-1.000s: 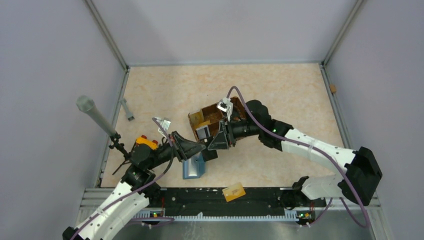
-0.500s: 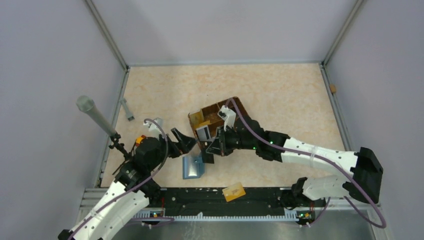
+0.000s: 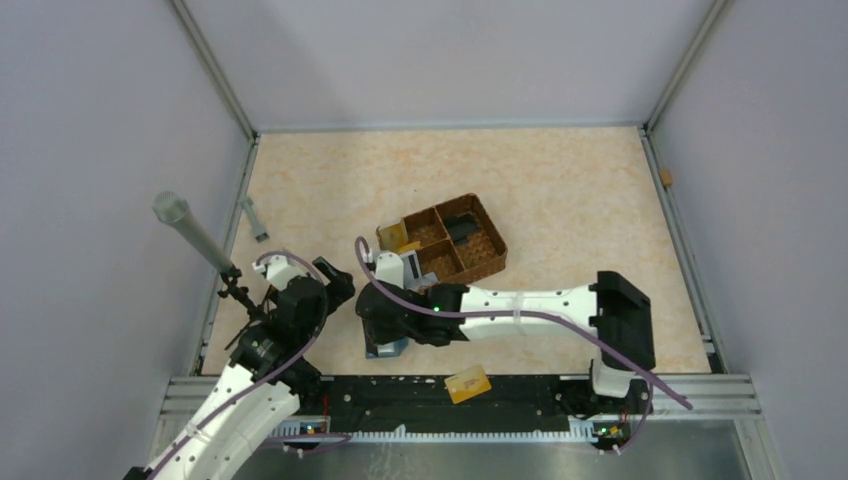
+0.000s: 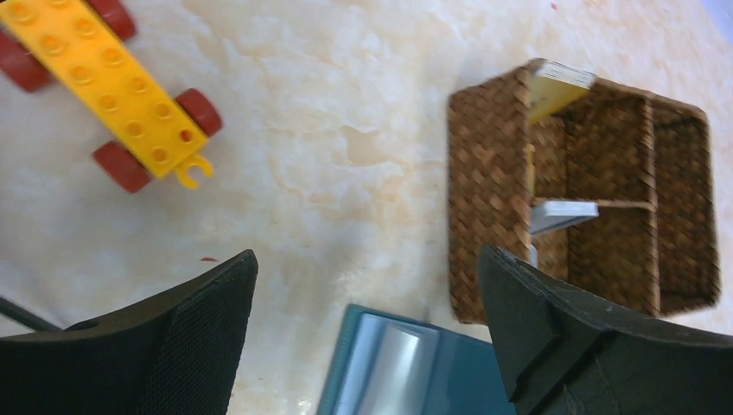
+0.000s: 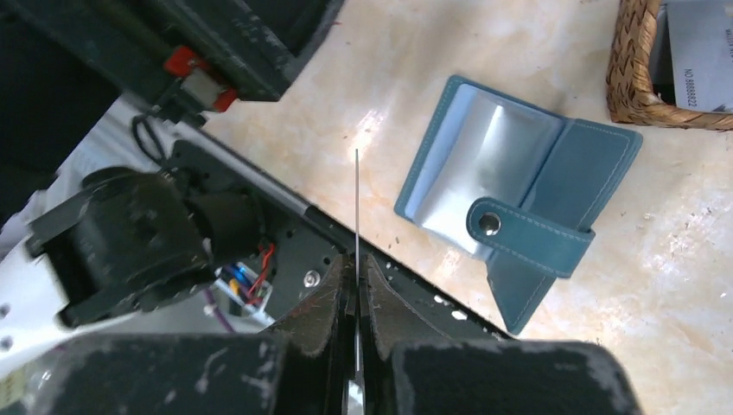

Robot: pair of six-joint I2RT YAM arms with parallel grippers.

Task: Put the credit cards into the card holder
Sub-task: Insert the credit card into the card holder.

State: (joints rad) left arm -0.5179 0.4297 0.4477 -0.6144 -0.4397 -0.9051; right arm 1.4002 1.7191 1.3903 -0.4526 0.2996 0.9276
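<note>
- The card holder [image 5: 519,199], flat teal stitched leather, lies open on the marbled tabletop [image 4: 346,104]. It shows a shiny pale-blue inside and one stud [image 5: 490,223] on its strap.
- It lies near the tabletop's near edge, close to the woven brown wicker basket [image 4: 488,181].
- The right tool [image 5: 356,272] is pressed together on a thin card [image 5: 356,199], seen edge-on.
- The left tool [image 4: 367,258] is spread wide and holds nothing.
- Several cards show: the pinched one, yellow and white-grey cards [image 4: 562,209] in the basket, and an orange card [image 3: 467,383] on the black rail [image 3: 540,390].
- One studded yellow toy block [image 4: 108,86] with red wheels lies apart.
- Bare tabletop lies beyond the basket.
</note>
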